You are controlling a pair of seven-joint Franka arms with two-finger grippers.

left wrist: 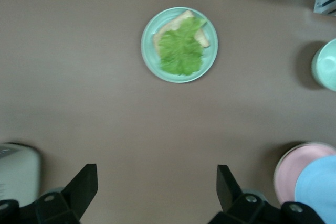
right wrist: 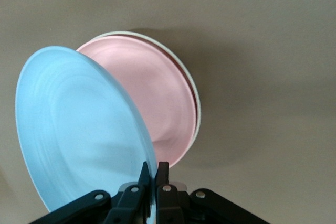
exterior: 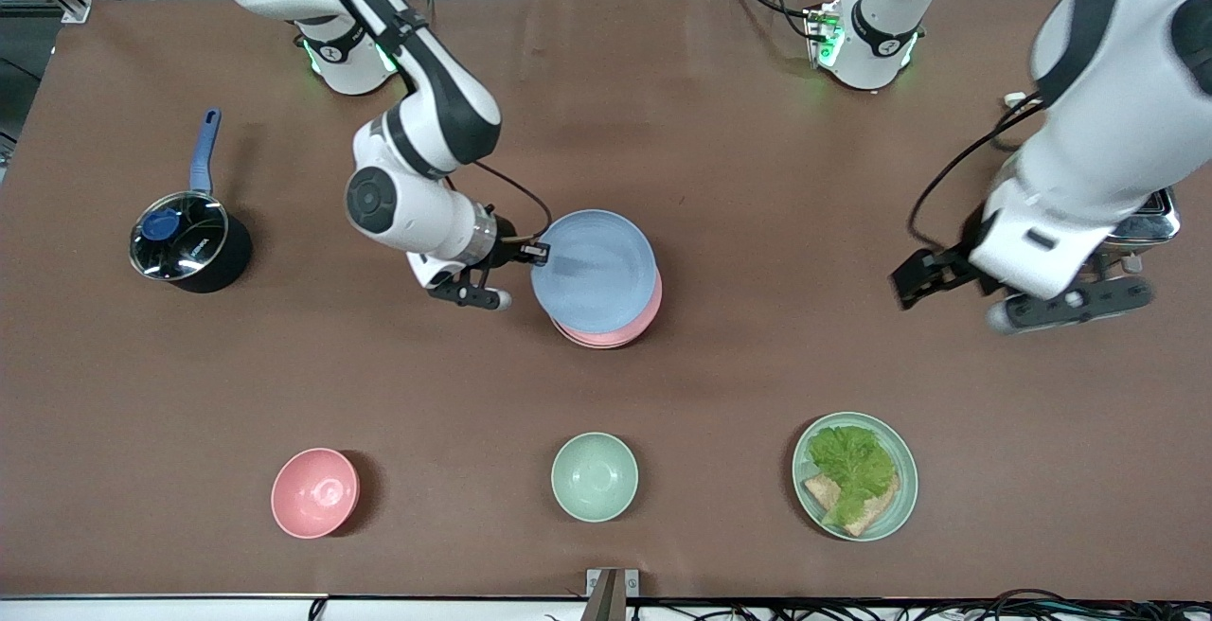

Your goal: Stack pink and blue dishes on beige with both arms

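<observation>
A lidded pot [exterior: 189, 244] stands toward the right arm's end of the bench [exterior: 720, 129], well apart from the work. The right gripper [exterior: 530, 257] has its jaws pinched tight on the rim of the blue plate [exterior: 595, 271], carrying it tilted over the pink plate [exterior: 625, 323]; an edge grip like this leaves the plate's underside free to settle flat. The pink plate already lies on the beige plate [right wrist: 195, 103], of which only a thin pale rim shows in the right wrist view, so the blue one is the last to go on. The blue plate sits off-centre over the stack and looks to need a small shift before release. Nearer the camera stand a pink bowl [exterior: 314, 492], a green bowl [exterior: 594, 476] and a lettuce plate [exterior: 855, 475], none in the way. The left gripper [exterior: 1023, 294] hangs with jaws wide and empty over bare bench at its own end, clear of the stack, apparently done with its share.
</observation>
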